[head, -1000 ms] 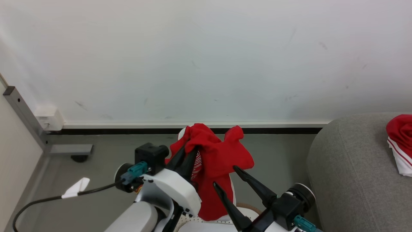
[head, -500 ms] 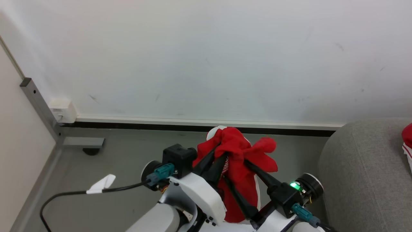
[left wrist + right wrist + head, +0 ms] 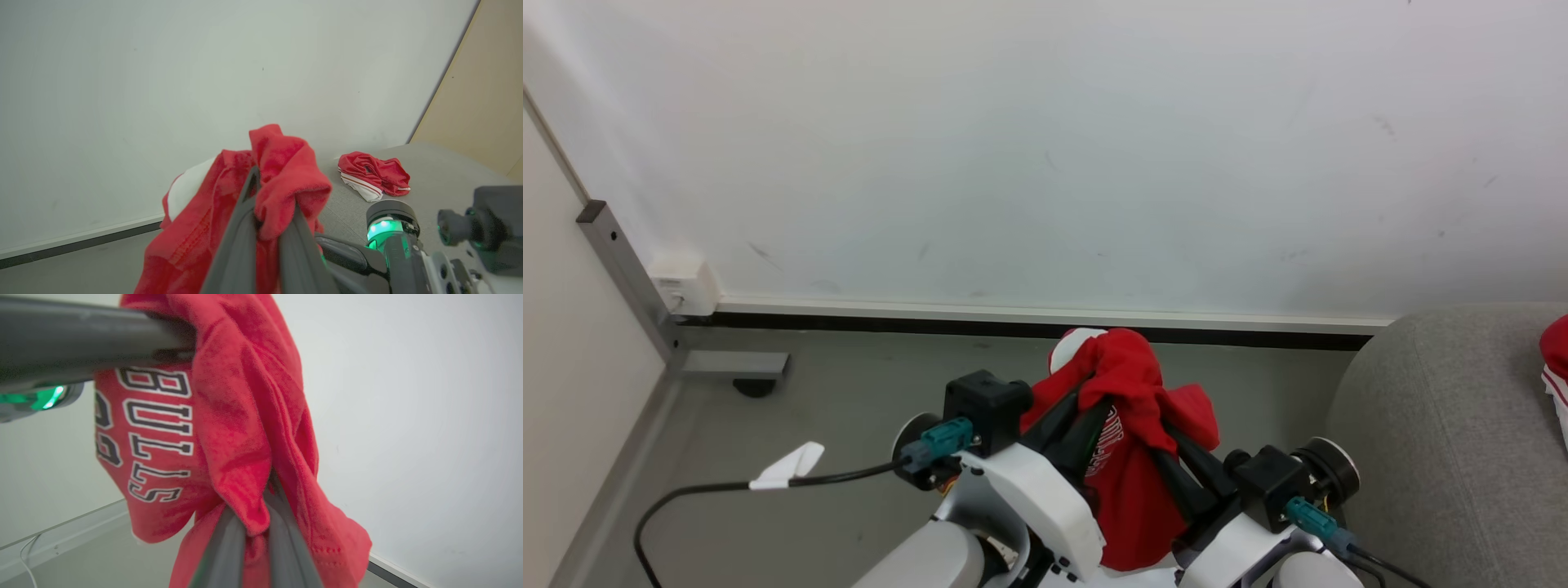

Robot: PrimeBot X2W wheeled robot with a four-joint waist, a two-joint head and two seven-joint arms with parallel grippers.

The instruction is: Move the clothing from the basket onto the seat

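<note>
Both of my grippers hold a red jersey [image 3: 1131, 408] with "BULLS" lettering [image 3: 159, 428] up in the air. My left gripper [image 3: 1094, 392] is shut on a bunched fold near its top, with the same grip showing in the left wrist view [image 3: 271, 192]. Just to the right, my right gripper [image 3: 1164, 433] is shut on a lower fold [image 3: 261, 506]. At the right stands the grey seat [image 3: 1445, 425], and another red garment with white stripe trim [image 3: 374, 179] lies on it. The basket is hidden below my arms.
A white wall with a dark baseboard runs behind. At the left a grey metal post with a foot [image 3: 727, 367] stands on the grey floor, below a white socket box [image 3: 682, 286]. A black cable with a white tag [image 3: 784, 469] trails from my left wrist.
My right gripper, open beside the jersey a second ago, has moved in and shut on it. The left grip holds as before. The head camera has shifted a little.
</note>
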